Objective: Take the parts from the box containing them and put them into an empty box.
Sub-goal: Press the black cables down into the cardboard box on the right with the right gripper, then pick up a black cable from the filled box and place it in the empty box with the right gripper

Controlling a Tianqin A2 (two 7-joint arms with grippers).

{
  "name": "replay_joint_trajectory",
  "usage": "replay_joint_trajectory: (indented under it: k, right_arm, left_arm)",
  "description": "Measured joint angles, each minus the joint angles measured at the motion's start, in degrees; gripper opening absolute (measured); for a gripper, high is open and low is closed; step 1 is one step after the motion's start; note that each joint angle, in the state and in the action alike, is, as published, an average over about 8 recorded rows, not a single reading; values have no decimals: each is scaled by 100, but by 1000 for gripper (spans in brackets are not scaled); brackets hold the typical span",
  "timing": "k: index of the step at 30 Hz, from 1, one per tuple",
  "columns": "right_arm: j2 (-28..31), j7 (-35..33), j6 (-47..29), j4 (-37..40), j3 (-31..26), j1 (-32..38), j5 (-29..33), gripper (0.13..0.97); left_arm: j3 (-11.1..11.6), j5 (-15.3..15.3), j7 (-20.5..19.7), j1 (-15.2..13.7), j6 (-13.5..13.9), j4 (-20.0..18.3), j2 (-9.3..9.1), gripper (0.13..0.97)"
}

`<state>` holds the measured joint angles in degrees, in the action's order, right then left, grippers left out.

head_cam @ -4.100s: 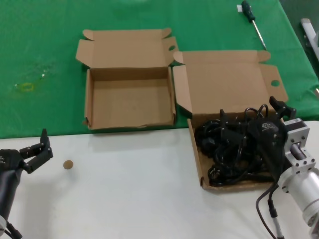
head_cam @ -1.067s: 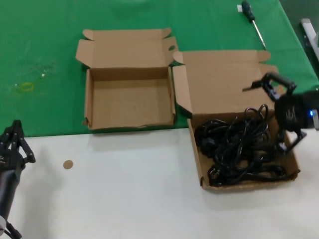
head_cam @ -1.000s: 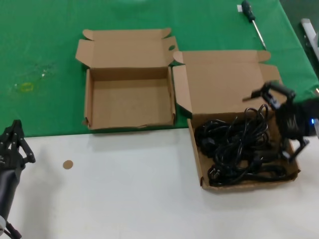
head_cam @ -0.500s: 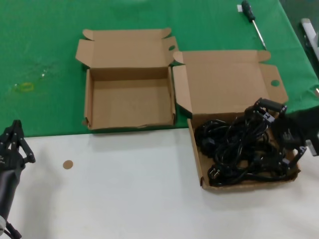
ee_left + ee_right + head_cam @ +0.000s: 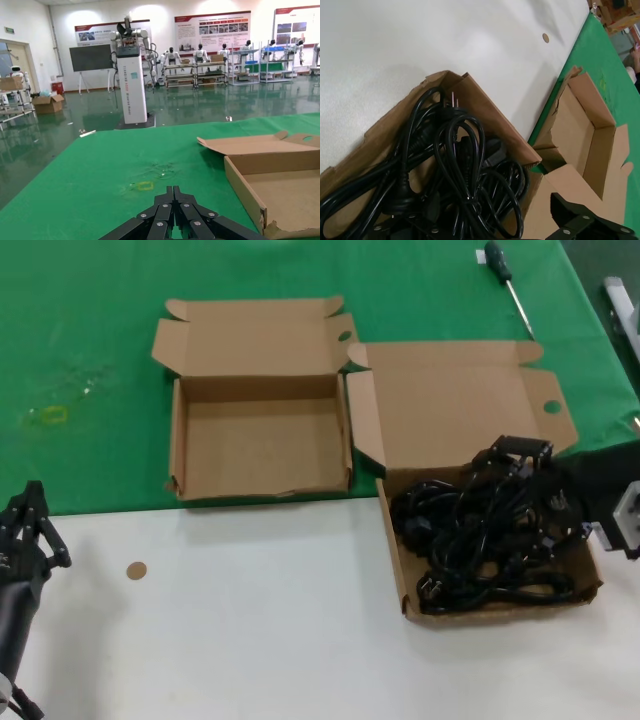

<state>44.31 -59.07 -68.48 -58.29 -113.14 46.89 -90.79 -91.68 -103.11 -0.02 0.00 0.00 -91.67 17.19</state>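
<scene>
We're at the grasp step on the first pick: right gripper [image 5: 520, 475] is down in the full box [image 5: 400, 570], over the far right part of the cord pile [image 5: 480, 535], reaching in from the right. Its fingers look spread, one up at the far edge of the pile and the other low among the loops; the right wrist view shows one finger [image 5: 585, 220] standing clear of the cords [image 5: 455, 170] with open space beside it, so we read it as open with nothing gripped yet. Cords are all still in that box, a tangled heap with plugs sticking out, at the right, straddling the edge of the green cloth [image 5: 90, 340] and the white table [image 5: 250, 640]. Empty box [image 5: 260, 445] sits just left of it on the cloth, lid back, nothing inside, side flaps of the two near touching. Left gripper [image 5: 30, 530] is parked at the near left over the table, fingers [image 5: 172, 210] closed together, holding nothing. Our call: next move is to close on one coil, lift straight up high enough to clear the wall, then carry left. The risk we see is the tangle: loops overlap, so one pull may drag several cords or tip the box. A screwdriver [image 5: 505, 280] lies far right on the cloth, not in play.
</scene>
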Motion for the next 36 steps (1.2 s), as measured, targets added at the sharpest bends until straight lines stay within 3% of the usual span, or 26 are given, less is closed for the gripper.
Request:
replay_joint_trajectory:
  k: [10,18,22,30,36]
  right_arm:
    - [-69,-394,192,122,10,7,64,706]
    - [-84,-454,288,142,4,-75,88,485]
    - [-87,-462,330,139,0,-119,100,485]
    - [-55,-378,427,58,6,-206,129,303]
    - [88,-16,515,-224,45,-279,178,247]
  left_arm:
    - [0,0,0,0,0,0,0,152]
    - [0,1,0,0,0,0,0,152]
    - [0,0,0,0,0,0,0,152]
    - [0,0,0,0,0,0,0,152]
    - [0,0,0,0,0,0,0,152]
